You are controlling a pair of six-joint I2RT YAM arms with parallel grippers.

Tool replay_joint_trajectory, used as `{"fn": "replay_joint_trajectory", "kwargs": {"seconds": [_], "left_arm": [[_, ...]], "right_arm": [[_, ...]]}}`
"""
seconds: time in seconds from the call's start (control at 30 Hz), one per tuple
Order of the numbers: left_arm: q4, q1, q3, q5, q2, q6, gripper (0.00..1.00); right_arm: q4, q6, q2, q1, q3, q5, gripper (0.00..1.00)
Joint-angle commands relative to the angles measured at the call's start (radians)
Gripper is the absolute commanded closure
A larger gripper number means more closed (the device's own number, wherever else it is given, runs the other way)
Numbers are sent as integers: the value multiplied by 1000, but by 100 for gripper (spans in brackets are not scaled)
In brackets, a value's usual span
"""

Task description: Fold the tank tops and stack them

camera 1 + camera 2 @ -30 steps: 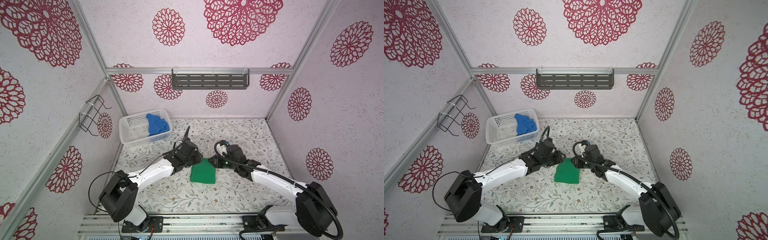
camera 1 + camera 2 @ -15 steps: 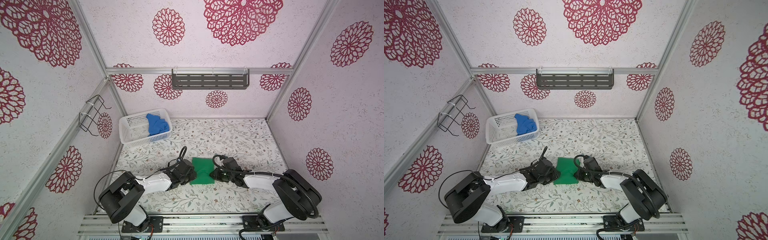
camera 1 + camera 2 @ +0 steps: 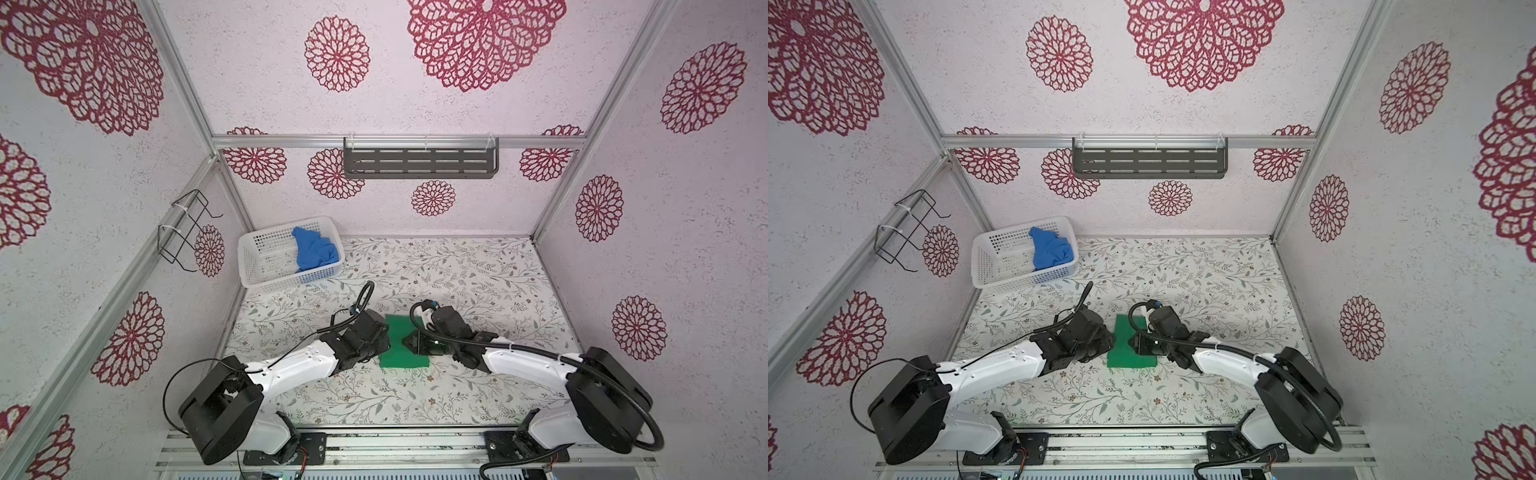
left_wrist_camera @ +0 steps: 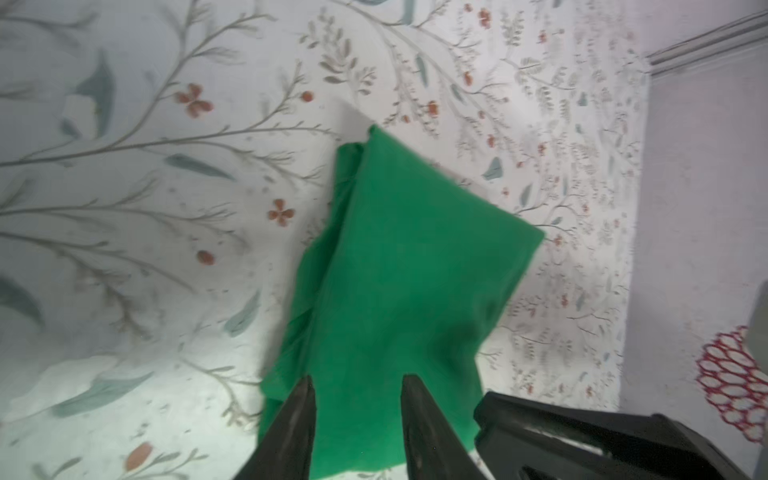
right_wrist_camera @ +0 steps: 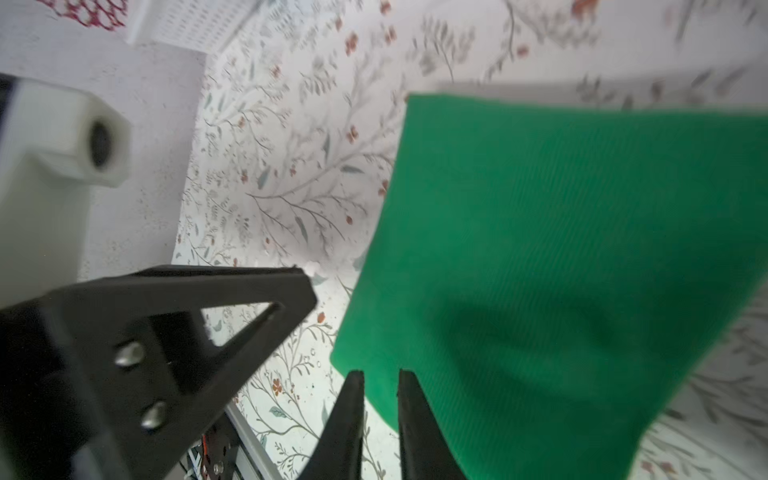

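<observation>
The green tank top (image 3: 401, 361) (image 3: 1120, 355) lies folded into a small flat rectangle at the middle of the table. My left gripper (image 3: 386, 338) (image 3: 1111, 338) is at its left edge; in the left wrist view the left gripper (image 4: 358, 381) is open, its fingers spread over the green cloth (image 4: 407, 270). My right gripper (image 3: 409, 343) (image 3: 1136, 343) reaches over the cloth from the right. In the right wrist view the right gripper (image 5: 381, 376) has a narrow gap above a corner of the cloth (image 5: 561, 249), pinching nothing. The blue tank top (image 3: 313, 249) (image 3: 1050, 249) sits crumpled in the basket.
A white perforated basket (image 3: 249, 266) (image 3: 984, 266) stands at the back left corner of the table. A black wire rack (image 3: 187, 228) hangs on the left wall and a grey slotted shelf (image 3: 419, 162) on the back wall. Floral table surface surrounds the green cloth.
The green top's far part still lies flat. Both arms dipped toward the front, then came back over the cloth. The right gripper's gap has narrowed.
</observation>
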Motion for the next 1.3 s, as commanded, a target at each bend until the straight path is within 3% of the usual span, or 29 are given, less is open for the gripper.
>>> {"fn": "replay_joint_trajectory", "kwargs": {"seconds": [0.0,0.17,0.23,0.33,0.47,0.6,0.87,1.07,1.27], "left_arm": [[-51,9,-12,-69,-67,-15,61],[-103,35,-59,-88,-164,-19,61],[-146,40,-61,-112,-207,-12,60],[-187,57,-66,-134,-269,4,59],[-242,95,-62,-138,-339,38,58],[-302,137,-63,-141,-397,74,58],[-355,202,-88,-118,-474,116,57],[-361,224,-112,-102,-507,137,57],[-398,234,-137,-120,-566,131,56]], "right_arm": [[93,64,76,-4,-42,1,82],[-45,3,75,-11,3,46,79],[-192,-43,3,-6,71,82,73],[-447,-125,-52,28,191,223,61],[-589,-98,-9,68,278,361,48],[-648,-49,82,112,357,458,52],[-610,-14,272,156,414,517,55],[-588,-95,380,85,451,547,57],[-550,-235,374,-50,425,615,59]]}}
